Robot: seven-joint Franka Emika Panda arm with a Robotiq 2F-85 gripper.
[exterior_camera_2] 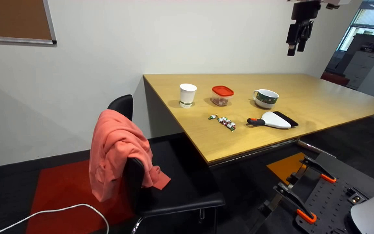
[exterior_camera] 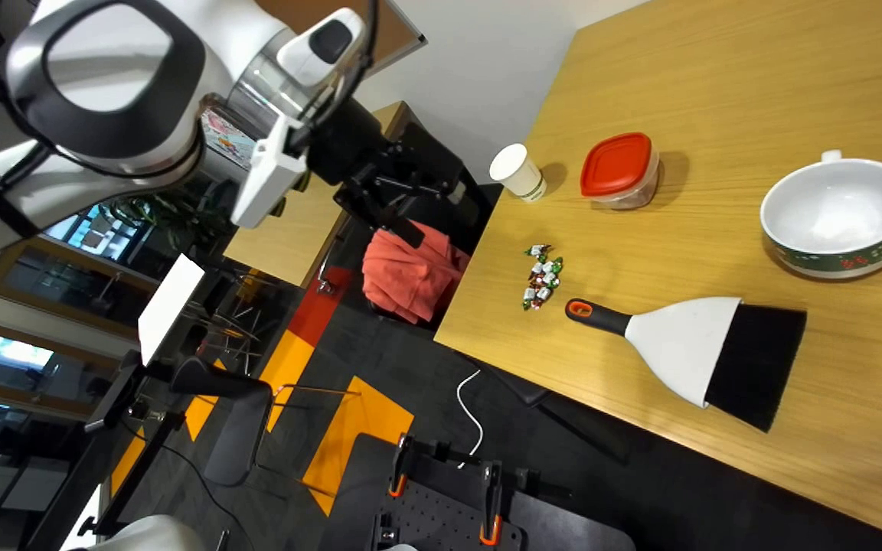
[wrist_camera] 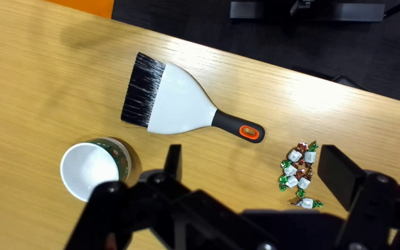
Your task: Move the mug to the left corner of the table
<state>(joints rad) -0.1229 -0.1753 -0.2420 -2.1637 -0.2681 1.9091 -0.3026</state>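
Note:
The mug (exterior_camera: 839,218) is a wide white bowl-like vessel with a green decorated band. It stands upright on the light wooden table (exterior_camera: 678,92). The mug also shows in an exterior view (exterior_camera_2: 265,99), its handle toward the white cup's side. In the wrist view the mug (wrist_camera: 90,168) is at the left, outside the jaws; the gripper's dark linkage covers its lower edge and its handle is not visible. My gripper (wrist_camera: 252,163) is open with nothing between its fingers. It (exterior_camera: 432,212) (exterior_camera_2: 296,50) hangs well above the table in both exterior views, apart from the mug.
A white-and-black brush (wrist_camera: 182,100) lies near the table edge, beside the mug. Several wrapped candies (wrist_camera: 295,170) lie past its handle. A white paper cup (exterior_camera_2: 187,95) and a red-lidded container (exterior_camera_2: 222,95) stand farther along. A chair with a coral garment (exterior_camera_2: 118,146) is by the table end.

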